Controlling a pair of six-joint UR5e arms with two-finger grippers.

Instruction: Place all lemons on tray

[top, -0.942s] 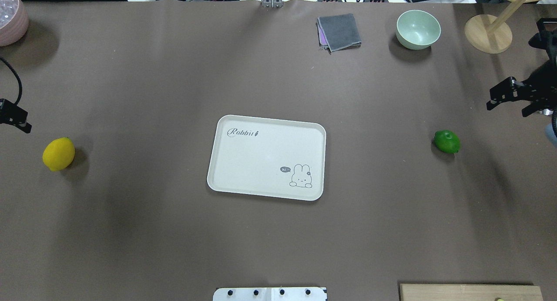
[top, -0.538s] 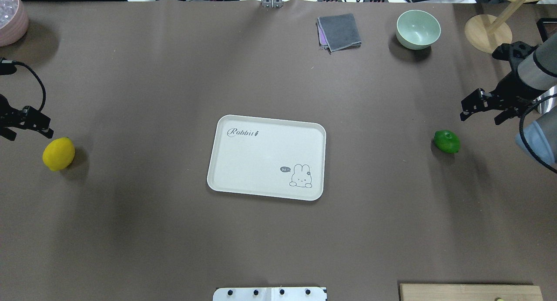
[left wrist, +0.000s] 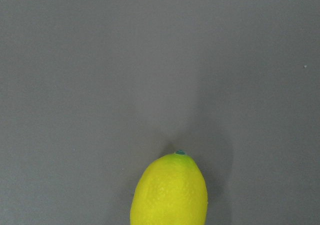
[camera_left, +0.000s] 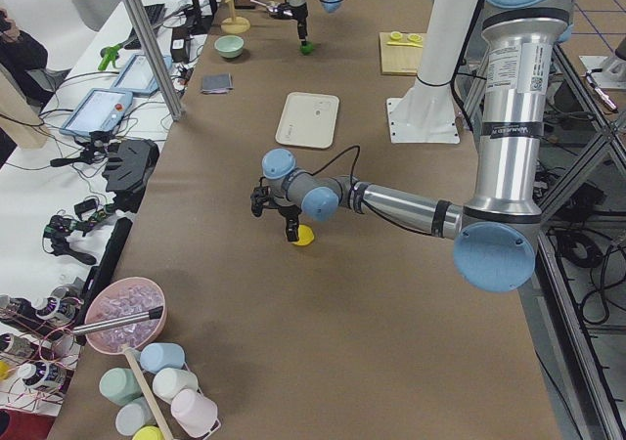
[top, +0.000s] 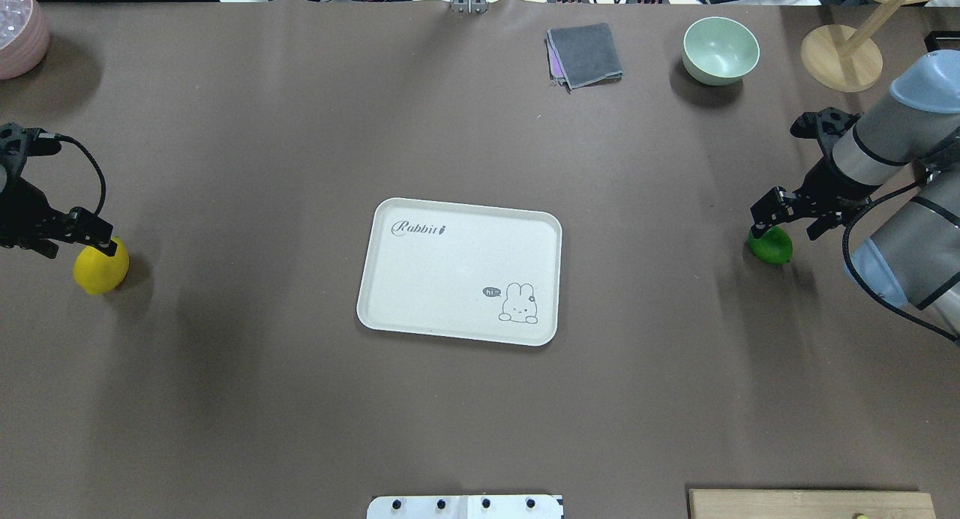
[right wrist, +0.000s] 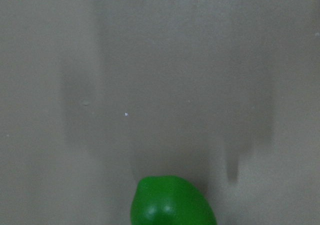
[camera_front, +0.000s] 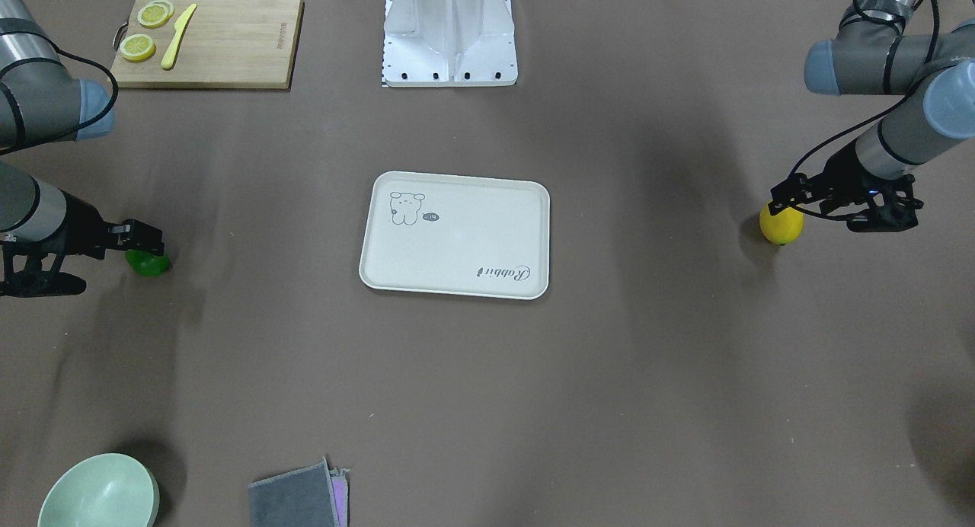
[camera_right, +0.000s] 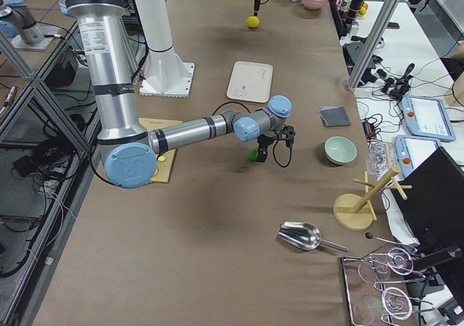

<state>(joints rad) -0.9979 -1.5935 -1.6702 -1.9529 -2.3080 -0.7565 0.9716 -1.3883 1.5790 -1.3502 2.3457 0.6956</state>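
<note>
Hovering over a fruit apiece, the left gripper (top: 67, 238) and the right gripper (top: 787, 223) both look spread open in the overhead view and hold nothing. The wrist cameras show no fingers, so how wide they stand is unclear. This looks like the reach before the first pick. The yellow lemon (top: 101, 268) rests on the table (top: 480, 414) just under the left gripper's inner finger, well to the left of the tray (top: 450, 271). The green lemon (top: 771, 247) lies likewise under the right gripper, well to the tray's right. The tray holds neither. In the left wrist view the yellow one lies on its side, long axis running up the picture and its small green nub pointing to the top of the picture. The green one is cut off at the picture's edge, so its axis is hard to call. Next, each gripper probably needs centring over its fruit, lowering to straddle the narrow width, then closing gently, since glossy ovals may roll.
</note>
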